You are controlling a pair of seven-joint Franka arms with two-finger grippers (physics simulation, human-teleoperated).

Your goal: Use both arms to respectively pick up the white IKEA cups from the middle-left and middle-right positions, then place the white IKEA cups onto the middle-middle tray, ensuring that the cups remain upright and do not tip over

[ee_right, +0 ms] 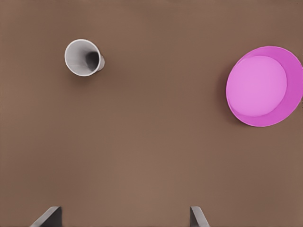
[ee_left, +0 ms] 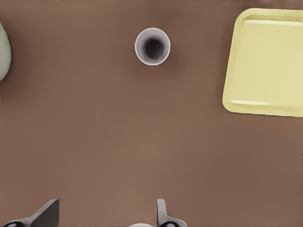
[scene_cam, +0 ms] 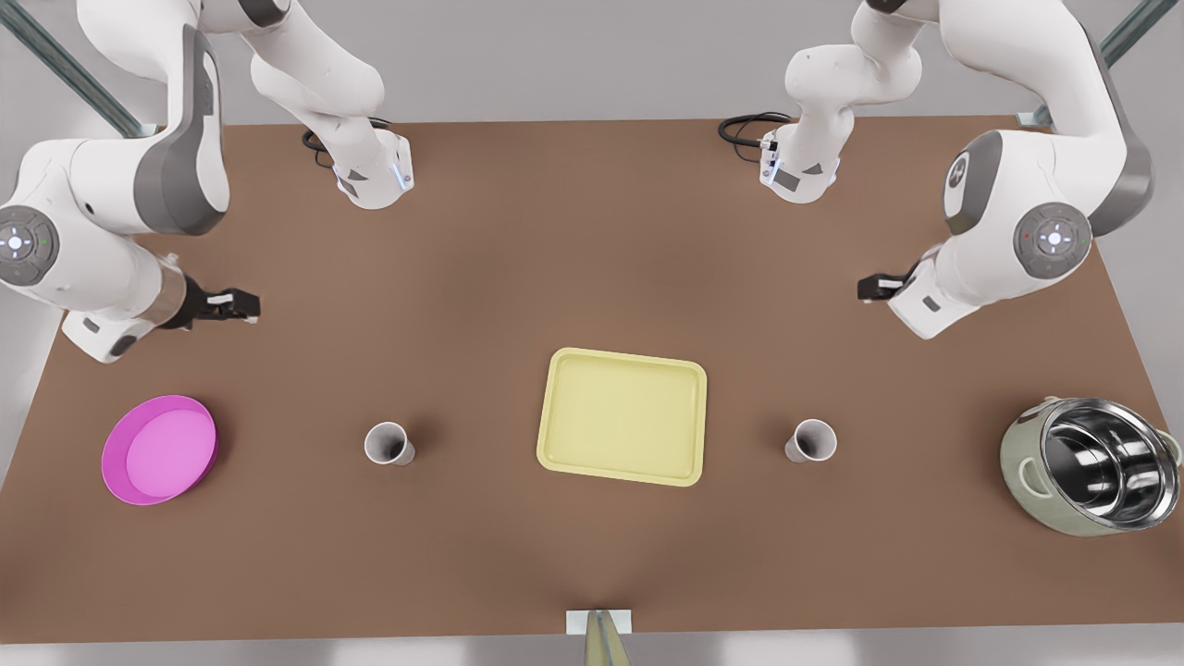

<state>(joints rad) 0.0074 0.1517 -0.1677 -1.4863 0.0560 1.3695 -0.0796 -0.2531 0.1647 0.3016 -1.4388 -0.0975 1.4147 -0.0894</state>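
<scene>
Two robot arms hang over a wide brown table (scene_cam: 518, 250) set against a pale grey wall, with metal frame struts showing at the upper corners.

At the table's middle lies a flat pale yellow tray (scene_cam: 622, 416) with rounded corners and a low rim; it holds nothing. A small white cup (scene_cam: 388, 443) stands upright on the bare table off the tray's side toward the front view's left, well apart from it. A second white cup (scene_cam: 811, 440) stands upright on the opposite side, toward the front view's right, also clear of the tray. Both cups show dark, empty insides.

Near the table's edge on the front view's left sits a round magenta bowl (scene_cam: 159, 449), empty. Near the opposite edge sits a pale green pot (scene_cam: 1091, 467) with a shiny steel lining, standing upright, its empty inside seen from above.

The right gripper (scene_cam: 242, 304) hovers above the table on the front view's left, behind the bowl and the nearer cup, its fingers (ee_right: 47, 216) spread wide and holding nothing. The left gripper (scene_cam: 869, 287) hovers on the front view's right, behind the other cup, its fingers (ee_left: 163, 213) likewise wide apart and holding nothing.
</scene>
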